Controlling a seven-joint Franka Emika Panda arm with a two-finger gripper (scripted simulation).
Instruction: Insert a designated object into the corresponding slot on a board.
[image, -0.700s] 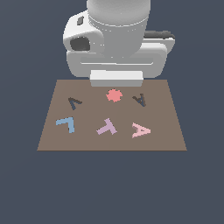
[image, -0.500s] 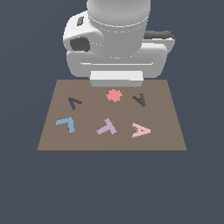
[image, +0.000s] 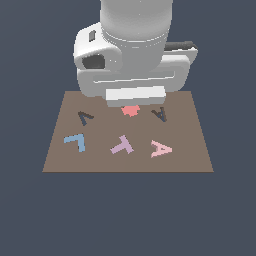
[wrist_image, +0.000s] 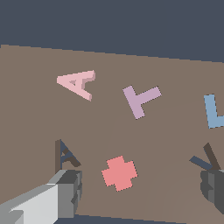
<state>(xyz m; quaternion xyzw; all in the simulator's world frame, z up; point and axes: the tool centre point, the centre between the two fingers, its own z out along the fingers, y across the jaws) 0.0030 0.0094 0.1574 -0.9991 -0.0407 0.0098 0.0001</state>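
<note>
Here the flat pale-pink A lies on the matte brown board, pincer wide open, empty

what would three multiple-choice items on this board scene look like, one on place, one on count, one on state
1. Where does the light-pink letter "A" piece lie on the large flat brown board?
A. inside the dark A-shaped recess
B. flat on the board, apart from the dark A-shaped recess
C. between the fingers

2. How many loose coloured letter pieces lie on the board?
A. one
B. three
C. five

3. How do the gripper's fingers stand?
A. shut on the pink "A"
B. shut on the mauve "T"
C. apart, holding nothing

Key: 1 B, the pink piece lies nearer the board's front edge than the recess. 2 A, only the pink "A"; the mauve "T" piece and blue "L" piece sit in their slots. 3 C, the wrist view shows the fingers wide apart with only board and the red-pink jagged piece between them.
</note>
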